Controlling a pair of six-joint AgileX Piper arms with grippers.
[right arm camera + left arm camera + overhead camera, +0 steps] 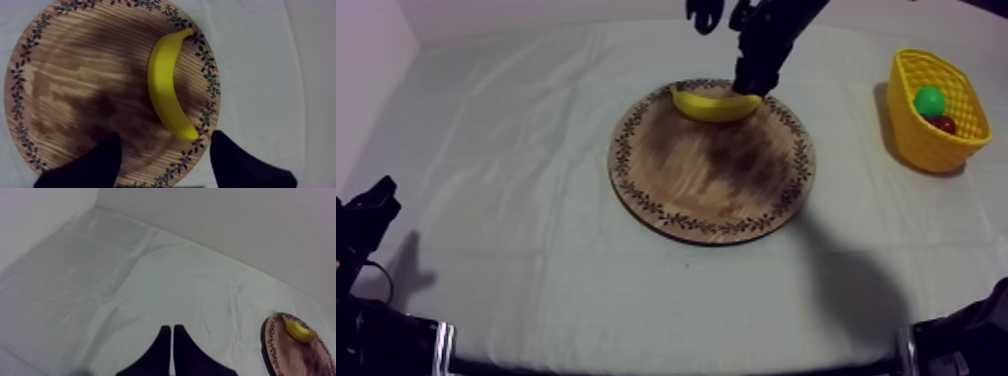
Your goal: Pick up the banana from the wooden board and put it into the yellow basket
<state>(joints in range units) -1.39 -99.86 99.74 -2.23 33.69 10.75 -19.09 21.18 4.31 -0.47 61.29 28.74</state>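
The banana (714,104) lies along the far edge of the round wooden board (711,190), which sits mid-tabletop (506,170). The right claw (164,141) hangs over the banana's right end, its fingers spread wide with the fruit's tip showing between them. The left claw (172,330) sits low at the near left, fingers pressed together on nothing. The yellow basket (921,145) stands at the far right, well apart from the board, and holds a green fruit (929,100) and a small red fruit (945,124).
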